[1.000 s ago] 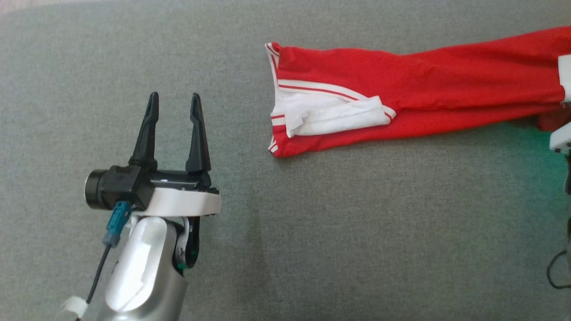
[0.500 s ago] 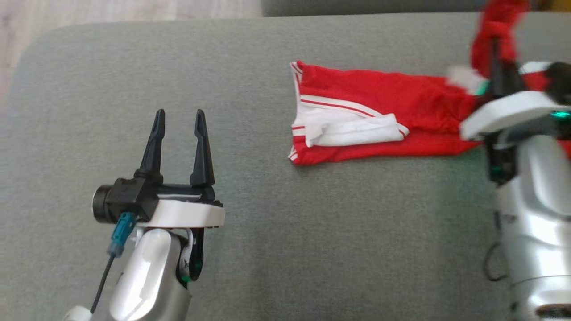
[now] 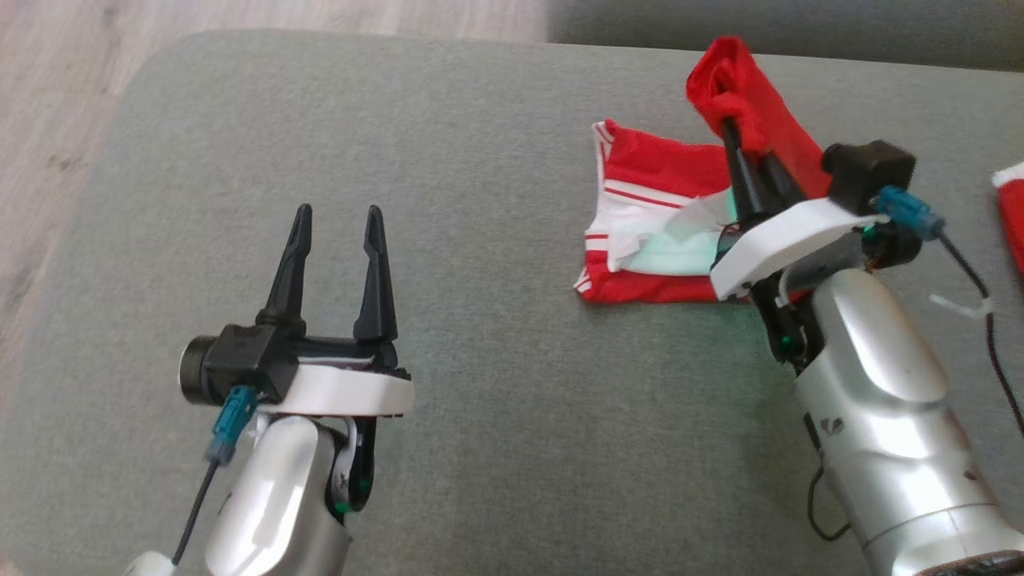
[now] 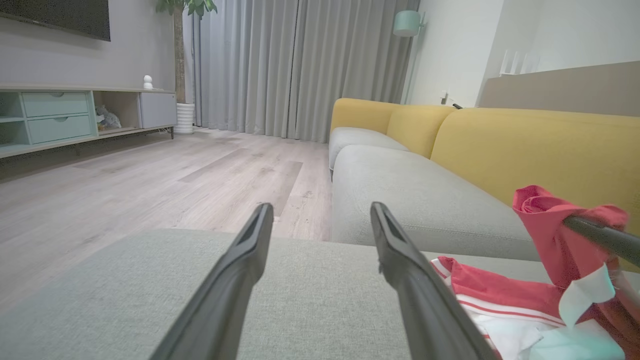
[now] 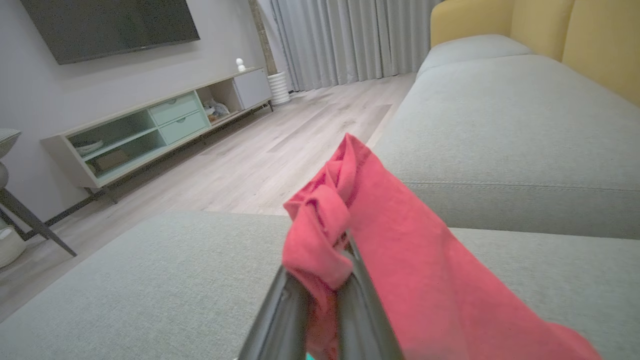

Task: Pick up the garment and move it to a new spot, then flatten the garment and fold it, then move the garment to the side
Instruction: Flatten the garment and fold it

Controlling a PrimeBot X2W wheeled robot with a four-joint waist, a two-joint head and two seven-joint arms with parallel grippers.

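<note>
Garment point(image 3: 640, 164) hangs pinched in right claw point(image 3: 740, 136); fold it over to the left and lower it onto the rest; left claw point(image 3: 338, 211) gapes wide.

Red garment point(image 3: 664, 164), white stripes

Soft even daylight, faint shadows, sharp frames, wide-angle wrist distortion

right gripper point(image 5: 320, 262): lower centre, fingers pinched together on red cloth
garment point(image 5: 400, 250): bunched over the fingertips, draping to lower right
seat cushion point(image 5: 150, 280): grey, upper right
tv cabinet point(image 5: 150, 130): upper left
curtains point(image 5: 350, 40): top centre
</note>
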